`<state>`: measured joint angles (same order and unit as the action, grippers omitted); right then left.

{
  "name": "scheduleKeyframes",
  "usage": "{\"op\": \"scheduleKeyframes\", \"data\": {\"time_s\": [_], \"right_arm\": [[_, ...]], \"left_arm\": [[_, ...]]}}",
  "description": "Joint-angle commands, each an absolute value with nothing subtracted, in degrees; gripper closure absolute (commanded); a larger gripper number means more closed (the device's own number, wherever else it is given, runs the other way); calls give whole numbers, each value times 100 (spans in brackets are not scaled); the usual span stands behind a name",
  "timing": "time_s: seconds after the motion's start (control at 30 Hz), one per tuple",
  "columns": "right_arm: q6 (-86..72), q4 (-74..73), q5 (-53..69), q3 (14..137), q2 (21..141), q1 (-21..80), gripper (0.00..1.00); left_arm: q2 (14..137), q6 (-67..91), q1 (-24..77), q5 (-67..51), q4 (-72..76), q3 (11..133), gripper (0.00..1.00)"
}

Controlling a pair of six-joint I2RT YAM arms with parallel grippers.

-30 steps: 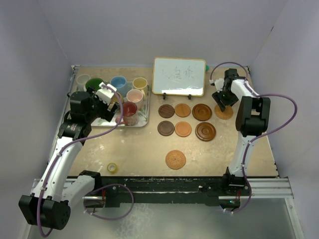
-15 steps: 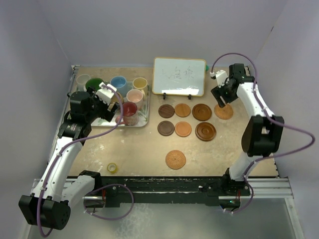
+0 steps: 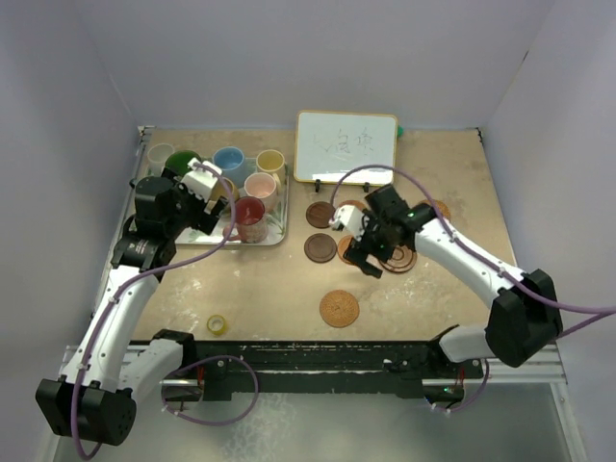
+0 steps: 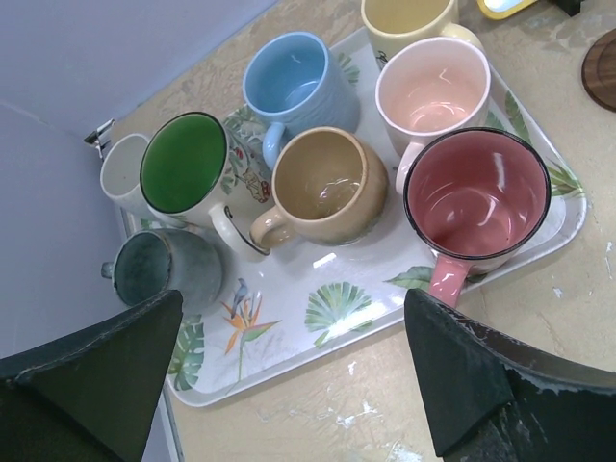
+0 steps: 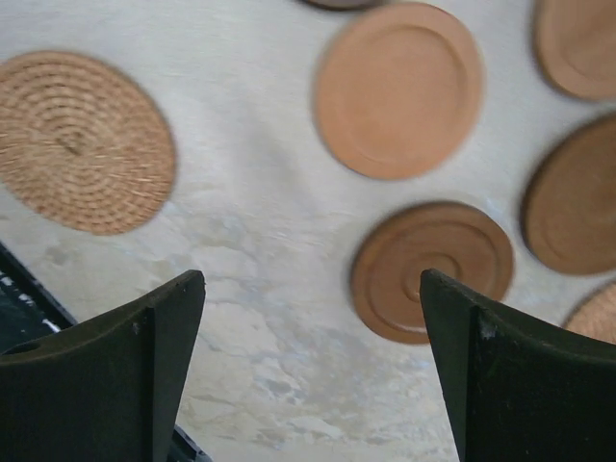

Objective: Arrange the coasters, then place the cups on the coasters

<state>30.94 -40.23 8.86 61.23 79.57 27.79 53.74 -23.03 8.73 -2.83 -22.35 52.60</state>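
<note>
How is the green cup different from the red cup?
The green cup is green inside with a white handle; the red cup is pinkish-red inside with a pink handle. The red cup stands at a corner of the tray; the green cup does not. Both stand upright and empty on that tray.

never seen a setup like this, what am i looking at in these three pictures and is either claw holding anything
Two robot arms are bolted at the near edge of a table. The wide picture looks down from above and behind them; the other two come from a camera on each wrist, so the dark shapes at the bottom are that arm's own fingers. The left gripper hovers open over a leaf-patterned tray crowded with mugs. The right gripper, also open, hangs above wooden coasters and a woven coaster. A whiteboard and a yellow tape roll also sit on the table. Nothing is held.
</note>
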Motion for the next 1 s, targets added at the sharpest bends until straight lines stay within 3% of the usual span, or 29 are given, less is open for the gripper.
{"op": "scheduleKeyframes", "data": {"time_s": [0.0, 0.2, 0.97], "right_arm": [[2972, -3737, 896, 5797, 7824, 3742, 4], [2920, -3523, 647, 5783, 8001, 4594, 1], [3240, -3127, 400, 6050, 9462, 5449, 17]], "left_arm": [[5224, -2016, 835, -100, -2108, 5574, 7], [5305, -1811, 835, 13, -2205, 5841, 7], [4663, -1698, 835, -165, -2304, 5512, 5]]}}
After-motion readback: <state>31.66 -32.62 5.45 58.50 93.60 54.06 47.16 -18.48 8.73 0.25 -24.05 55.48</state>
